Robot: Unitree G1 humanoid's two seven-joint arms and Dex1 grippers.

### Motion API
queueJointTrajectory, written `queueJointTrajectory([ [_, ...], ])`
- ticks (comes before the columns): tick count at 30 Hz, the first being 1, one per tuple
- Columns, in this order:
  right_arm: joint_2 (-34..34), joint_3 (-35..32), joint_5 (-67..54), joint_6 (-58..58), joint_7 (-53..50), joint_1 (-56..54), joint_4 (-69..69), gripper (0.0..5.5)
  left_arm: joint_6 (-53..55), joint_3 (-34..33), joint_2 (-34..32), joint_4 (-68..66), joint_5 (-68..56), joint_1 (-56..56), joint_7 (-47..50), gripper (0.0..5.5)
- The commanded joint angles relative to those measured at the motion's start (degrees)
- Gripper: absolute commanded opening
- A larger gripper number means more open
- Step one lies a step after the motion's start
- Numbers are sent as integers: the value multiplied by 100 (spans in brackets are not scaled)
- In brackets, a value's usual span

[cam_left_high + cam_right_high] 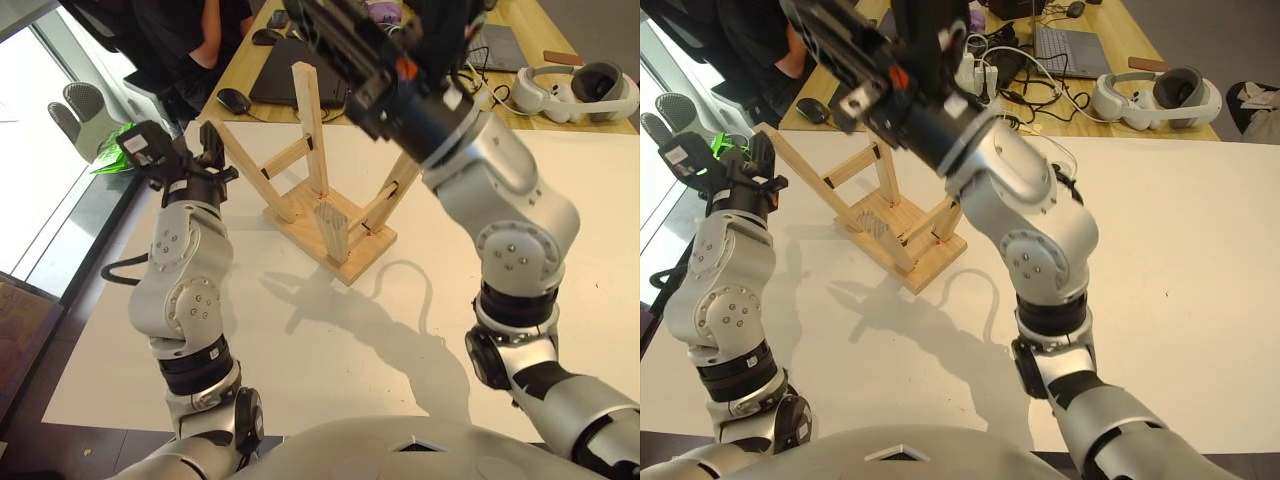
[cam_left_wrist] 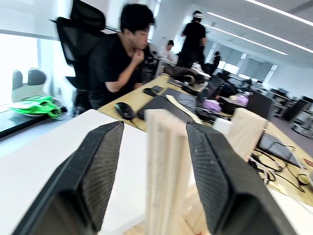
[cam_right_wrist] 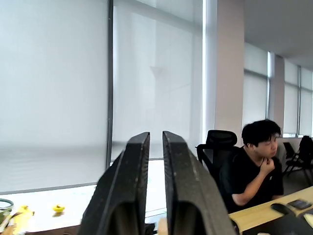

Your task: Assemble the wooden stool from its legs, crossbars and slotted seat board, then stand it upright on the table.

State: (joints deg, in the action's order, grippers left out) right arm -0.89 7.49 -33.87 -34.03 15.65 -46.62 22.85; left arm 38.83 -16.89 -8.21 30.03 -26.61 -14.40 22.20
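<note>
From the head, the wooden stool (image 1: 330, 225) stands upside down on the white table (image 1: 460, 335) - seat board (image 1: 345, 255) below, legs pointing up. The left gripper (image 1: 205, 150) is at the tip of the tilted left leg (image 1: 250, 170), and the right arm (image 1: 470, 160) hangs above the stool. At the left wrist, the pads (image 2: 100, 166) stand apart on both sides of this leg without touching it. At the right wrist, the right gripper (image 3: 155, 134) is raised in the air - its fingers almost together, with nothing between them.

The right forearm (image 1: 450, 130) hides the upper end of the stool's (image 1: 340, 245) right-hand leg (image 1: 385, 205); the left-hand leg (image 2: 168, 166) is blurred in the left wrist view.
</note>
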Motion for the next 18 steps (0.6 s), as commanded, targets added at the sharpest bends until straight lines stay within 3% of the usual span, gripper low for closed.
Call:
queueJointTrajectory([
  [1,-197,-375,243,178,172,-964,-1225,47,-254,-246,61,-96,377,44,142,235],
  [6,-344,-755,75,264,648,-1276,-2079,47,-573,-299,111,-621,569,-363,29,235],
  [9,-560,-521,-117,-44,1227,-902,-1745,47,-904,-381,113,-1211,666,-861,-7,235],
  [14,-1345,-35,-569,-726,2008,695,-133,47,-1426,-414,135,-1957,799,-1438,-132,235],
  [18,-968,587,-40,-245,2305,615,-1133,47,-1326,-424,86,-2088,1013,-1017,-173,235],
])
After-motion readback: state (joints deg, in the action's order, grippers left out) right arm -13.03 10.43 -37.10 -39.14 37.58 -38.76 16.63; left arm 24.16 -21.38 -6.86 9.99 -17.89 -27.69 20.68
